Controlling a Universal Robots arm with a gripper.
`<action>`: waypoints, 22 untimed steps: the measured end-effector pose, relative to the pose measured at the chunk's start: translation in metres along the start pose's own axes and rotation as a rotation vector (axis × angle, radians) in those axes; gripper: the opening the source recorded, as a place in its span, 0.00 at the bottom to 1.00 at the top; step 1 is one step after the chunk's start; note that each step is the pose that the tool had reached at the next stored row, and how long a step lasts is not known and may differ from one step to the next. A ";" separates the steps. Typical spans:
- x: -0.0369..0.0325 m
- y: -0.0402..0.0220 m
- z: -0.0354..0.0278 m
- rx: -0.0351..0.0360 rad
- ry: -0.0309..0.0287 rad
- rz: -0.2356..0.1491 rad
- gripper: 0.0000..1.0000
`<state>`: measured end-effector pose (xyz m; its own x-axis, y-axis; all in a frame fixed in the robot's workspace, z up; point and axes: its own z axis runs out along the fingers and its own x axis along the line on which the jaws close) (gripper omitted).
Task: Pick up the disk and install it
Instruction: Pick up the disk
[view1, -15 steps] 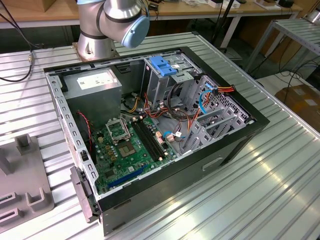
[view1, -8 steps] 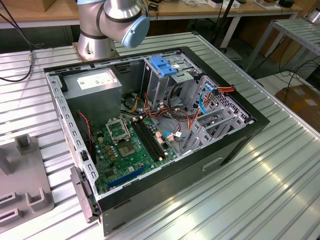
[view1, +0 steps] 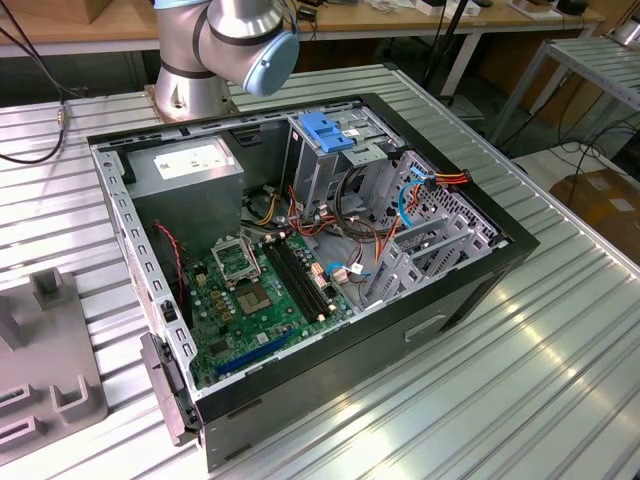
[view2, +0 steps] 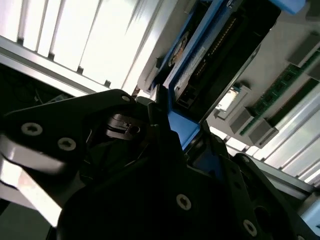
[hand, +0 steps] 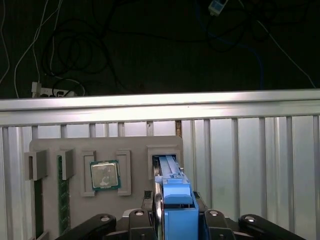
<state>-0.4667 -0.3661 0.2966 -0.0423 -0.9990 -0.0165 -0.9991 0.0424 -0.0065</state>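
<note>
Exterior view: arm (view1: 225, 45) at the far end of the open PC case (view1: 470, 290) on the slatted table (view1: 560, 370), grey fixture tray (view1: 50, 370) at the exterior view's left. First wrist view: gripper (hand: 178, 212) pinching the disk (hand: 169, 167) by its blue rails (hand: 177, 200), edge-on at the tray's slot, CPU (hand: 104, 175) just beside. Second wrist view: jaws tight against the blue rails

No print can be read. The label (view1: 190, 160) on the power supply box (view1: 195, 197) is lettered too small; the chip (hand: 104, 175) just beyond the gripper (hand: 176, 222) is marked illegibly; nothing legible is seen on the clamped disk (hand: 177, 197).
</note>
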 end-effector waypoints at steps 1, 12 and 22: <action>0.0000 0.0000 0.0000 0.0000 0.0000 0.000 0.37; 0.0001 0.0000 0.0000 -0.0001 0.0000 0.000 0.37; 0.0000 -0.0001 -0.0071 -0.0001 0.0000 -0.002 0.37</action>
<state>-0.4666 -0.3662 0.3038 -0.0408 -0.9990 -0.0164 -0.9991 0.0409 -0.0064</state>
